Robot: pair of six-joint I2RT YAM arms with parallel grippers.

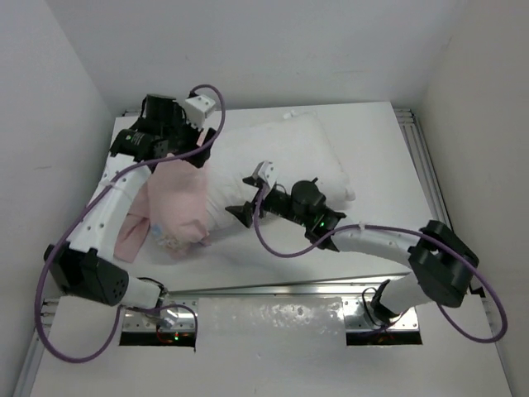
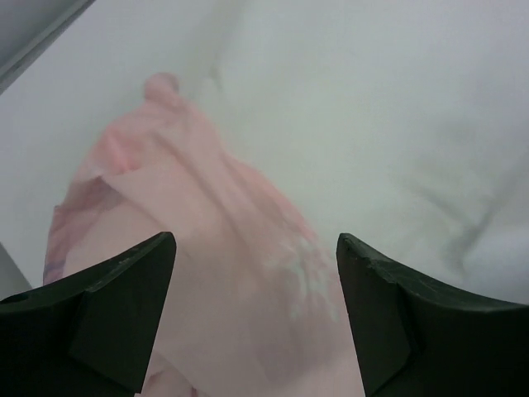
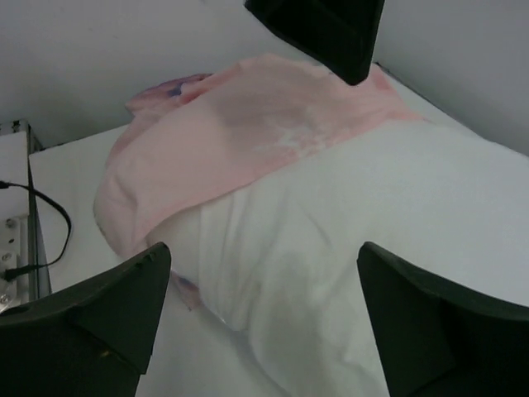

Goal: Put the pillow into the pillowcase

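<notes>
Top external: pillowcase [image 1: 178, 203] (pink side out) draped over pillow [image 1: 306, 153]

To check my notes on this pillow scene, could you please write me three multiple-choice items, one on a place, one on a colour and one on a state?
1. Where does the pillowcase lie?
A. draped over the left end of the pillow
B. folded flat at the far right edge
C. rolled up beside the arm bases

2. Which colour does most of the visible pillowcase show?
A. green
B. black
C. pale pink

3. How do the left gripper and the right gripper stand?
A. both shut on cloth
B. both open, holding nothing
C. one open, one shut

Answers: 1 A, the top view shows it lying over that end; 2 C, every view shows pink cloth; 3 B, each wrist view shows the fingers spread with nothing between them.
</notes>
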